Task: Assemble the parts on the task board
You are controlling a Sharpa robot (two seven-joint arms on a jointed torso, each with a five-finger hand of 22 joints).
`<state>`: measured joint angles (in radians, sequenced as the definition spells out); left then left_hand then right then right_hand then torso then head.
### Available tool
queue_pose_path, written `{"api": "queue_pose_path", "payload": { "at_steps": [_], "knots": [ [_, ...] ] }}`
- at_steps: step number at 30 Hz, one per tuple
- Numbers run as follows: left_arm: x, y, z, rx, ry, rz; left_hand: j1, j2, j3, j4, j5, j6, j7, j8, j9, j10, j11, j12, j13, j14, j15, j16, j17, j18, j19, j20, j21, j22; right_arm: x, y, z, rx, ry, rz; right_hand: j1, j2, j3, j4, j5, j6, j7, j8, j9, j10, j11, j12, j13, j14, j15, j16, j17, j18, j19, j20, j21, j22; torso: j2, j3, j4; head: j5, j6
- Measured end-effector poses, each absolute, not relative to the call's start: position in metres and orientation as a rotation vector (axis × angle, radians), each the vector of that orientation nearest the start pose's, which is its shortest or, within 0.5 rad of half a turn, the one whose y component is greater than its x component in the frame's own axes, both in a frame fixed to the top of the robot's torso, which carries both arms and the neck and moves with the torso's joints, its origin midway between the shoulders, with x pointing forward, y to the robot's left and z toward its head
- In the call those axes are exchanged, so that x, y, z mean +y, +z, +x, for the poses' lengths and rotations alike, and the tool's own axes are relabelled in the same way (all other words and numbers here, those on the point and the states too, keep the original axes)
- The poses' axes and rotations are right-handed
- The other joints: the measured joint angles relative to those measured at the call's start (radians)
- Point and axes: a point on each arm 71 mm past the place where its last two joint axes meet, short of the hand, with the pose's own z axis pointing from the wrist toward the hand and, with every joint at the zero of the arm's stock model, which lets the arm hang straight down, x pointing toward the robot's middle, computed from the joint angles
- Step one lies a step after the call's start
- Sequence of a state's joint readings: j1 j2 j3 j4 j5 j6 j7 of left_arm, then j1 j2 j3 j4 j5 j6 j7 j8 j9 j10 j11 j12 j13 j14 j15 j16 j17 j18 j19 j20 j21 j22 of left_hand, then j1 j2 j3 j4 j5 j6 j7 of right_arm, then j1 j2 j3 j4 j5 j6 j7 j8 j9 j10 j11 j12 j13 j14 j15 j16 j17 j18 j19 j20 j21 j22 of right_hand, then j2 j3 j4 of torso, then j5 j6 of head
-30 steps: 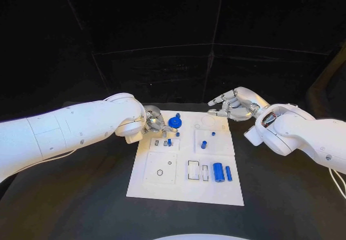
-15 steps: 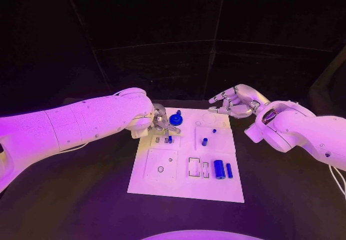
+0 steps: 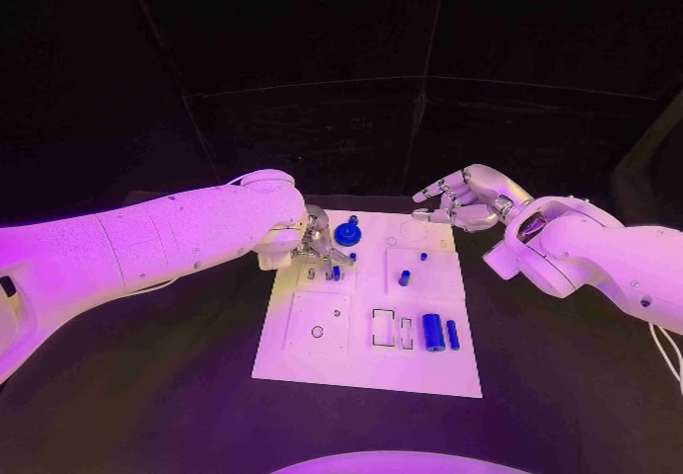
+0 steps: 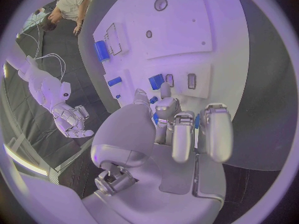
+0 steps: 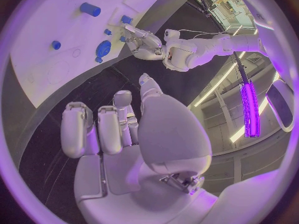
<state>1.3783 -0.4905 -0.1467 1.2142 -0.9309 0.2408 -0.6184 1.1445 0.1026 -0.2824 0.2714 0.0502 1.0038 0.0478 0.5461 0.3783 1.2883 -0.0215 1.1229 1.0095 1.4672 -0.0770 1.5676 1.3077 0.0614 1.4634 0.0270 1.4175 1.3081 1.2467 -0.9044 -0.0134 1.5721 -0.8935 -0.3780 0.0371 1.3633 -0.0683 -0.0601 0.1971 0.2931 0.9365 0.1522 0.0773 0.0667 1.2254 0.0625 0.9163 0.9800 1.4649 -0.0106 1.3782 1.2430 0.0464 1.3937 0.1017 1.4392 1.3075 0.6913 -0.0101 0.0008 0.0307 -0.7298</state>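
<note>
Blue part [image 3: 335,273] under left hand [image 3: 316,240] fingertips

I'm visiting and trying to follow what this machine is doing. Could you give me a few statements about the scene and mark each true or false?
1. The left hand is over the far left part of the task board. True.
2. The right hand holds a blue part. False: it hangs beyond the board's far right corner with nothing in it.
3. A large blue cylinder lies near the board's right side beside a thinner blue rod. True.
4. The board is black on a white table. False: the board is white and the table is black.
</note>
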Motion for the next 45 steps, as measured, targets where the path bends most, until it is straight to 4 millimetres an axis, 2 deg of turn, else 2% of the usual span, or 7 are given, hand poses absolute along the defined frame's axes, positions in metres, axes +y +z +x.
{"api": "queue_pose_path", "payload": {
  "at_steps": [5, 13, 19, 36, 40, 44, 45],
  "knots": [
    [0.127, -0.193, 0.536, 2.413, -0.308, -0.112, 0.004, -0.004, 0.000, 0.000, 0.000, -0.004, 0.004, 0.005, 0.004, 0.000, 0.000, 0.004, 0.002, 0.000, 0.000, 0.000, 0.000, 0.000, 0.000, 0.000, 0.000, 0.000, -0.219, -0.147, 0.490, 1.619, 0.989, 0.335, 0.000, 0.000, 0.000, 0.000, 0.000, 0.000, 0.000, 0.000, 0.000, 0.000, 0.000, 0.000, 0.000, 0.000, 0.000, 0.000, 0.000, 0.000, 0.000, 0.000, 0.000, 0.000, 0.000, 0.0004, 0.0006, 0.000, -0.002],
    [0.124, -0.194, 0.536, 2.424, -0.297, -0.091, 0.034, 0.017, 0.021, -0.027, 0.000, -0.020, 0.001, 0.025, 0.024, 0.000, 0.000, 0.004, 0.006, 0.000, 0.000, 0.000, 0.000, 0.000, 0.000, 0.000, 0.000, 0.000, -0.218, -0.148, 0.490, 1.624, 0.989, 0.333, 0.000, 0.000, 0.000, 0.000, 0.000, 0.000, 0.000, 0.000, 0.000, 0.000, 0.000, 0.000, 0.000, 0.000, 0.000, 0.000, -0.001, 0.000, 0.000, 0.000, 0.000, 0.000, 0.000, 0.0011, 0.0007, 0.000, -0.002],
    [0.122, -0.195, 0.536, 2.428, -0.290, -0.079, 0.048, 0.024, 0.042, -0.047, 0.000, -0.030, 0.002, 0.035, 0.038, 0.000, 0.000, 0.004, 0.008, 0.000, 0.000, 0.000, 0.000, 0.000, 0.000, 0.000, 0.000, 0.000, -0.218, -0.148, 0.491, 1.627, 0.987, 0.333, 0.000, 0.000, 0.000, 0.000, 0.000, 0.000, 0.000, 0.000, 0.000, 0.000, 0.000, 0.000, 0.000, 0.000, 0.000, 0.000, -0.001, 0.000, 0.000, 0.000, 0.000, 0.000, 0.000, 0.0015, 0.0007, 0.001, -0.003],
    [0.119, -0.197, 0.535, 2.440, -0.272, -0.041, 0.067, 0.022, 0.071, -0.065, 0.000, -0.038, 0.002, 0.043, 0.050, 0.000, 0.000, 0.008, 0.011, 0.000, 0.000, 0.000, 0.000, 0.000, 0.000, 0.000, 0.000, 0.000, -0.216, -0.149, 0.492, 1.633, 0.987, 0.331, 0.000, 0.000, -0.003, 0.003, 0.005, 0.000, 0.000, 0.000, 0.001, 0.000, 0.000, 0.000, 0.000, 0.000, 0.000, 0.000, -0.001, 0.000, 0.000, 0.000, 0.000, 0.000, 0.000, 0.0022, 0.0010, 0.004, -0.008],
    [0.118, -0.196, 0.534, 2.438, -0.272, -0.037, 0.125, 0.029, 0.114, -0.105, 0.000, -0.048, -0.005, 0.049, 0.057, 0.004, -0.004, 0.008, 0.012, -0.002, -0.003, 0.000, 0.000, 0.000, 0.000, 0.000, 0.000, 0.000, -0.216, -0.149, 0.492, 1.634, 0.987, 0.331, 0.000, 0.000, -0.003, 0.003, 0.005, 0.000, 0.000, 0.000, 0.001, 0.000, 0.000, 0.000, 0.000, 0.000, 0.000, 0.000, -0.001, 0.000, 0.000, 0.000, 0.000, 0.000, 0.000, 0.0020, 0.0010, 0.004, -0.009],
    [0.118, -0.195, 0.534, 2.432, -0.278, -0.043, 0.209, 0.044, 0.206, -0.173, 0.000, -0.063, -0.012, 0.046, 0.056, 0.003, -0.011, 0.004, 0.011, -0.004, -0.014, 0.000, 0.000, 0.000, 0.004, -0.009, 0.000, 0.000, -0.216, -0.149, 0.493, 1.634, 0.987, 0.331, 0.000, 0.000, -0.003, 0.003, 0.005, 0.000, 0.000, 0.000, 0.001, 0.000, 0.000, 0.000, 0.000, 0.000, 0.000, 0.000, -0.001, 0.000, 0.000, 0.000, 0.000, 0.000, 0.001, 0.0017, 0.0010, 0.004, -0.011],
    [0.118, -0.195, 0.534, 2.429, -0.280, -0.045, 0.226, 0.046, 0.212, -0.169, 0.009, -0.069, -0.014, 0.041, 0.053, 0.000, -0.013, -0.001, 0.009, -0.004, -0.014, 0.000, 0.000, 0.000, 0.002, -0.011, 0.000, 0.000, -0.216, -0.149, 0.493, 1.634, 0.987, 0.331, 0.000, 0.000, -0.003, 0.003, 0.005, 0.000, 0.000, 0.000, 0.001, 0.000, 0.000, 0.000, 0.000, 0.000, 0.000, 0.000, -0.001, 0.000, 0.000, 0.000, 0.000, 0.000, 0.001, 0.0017, 0.0009, 0.004, -0.012]
  ]
}}
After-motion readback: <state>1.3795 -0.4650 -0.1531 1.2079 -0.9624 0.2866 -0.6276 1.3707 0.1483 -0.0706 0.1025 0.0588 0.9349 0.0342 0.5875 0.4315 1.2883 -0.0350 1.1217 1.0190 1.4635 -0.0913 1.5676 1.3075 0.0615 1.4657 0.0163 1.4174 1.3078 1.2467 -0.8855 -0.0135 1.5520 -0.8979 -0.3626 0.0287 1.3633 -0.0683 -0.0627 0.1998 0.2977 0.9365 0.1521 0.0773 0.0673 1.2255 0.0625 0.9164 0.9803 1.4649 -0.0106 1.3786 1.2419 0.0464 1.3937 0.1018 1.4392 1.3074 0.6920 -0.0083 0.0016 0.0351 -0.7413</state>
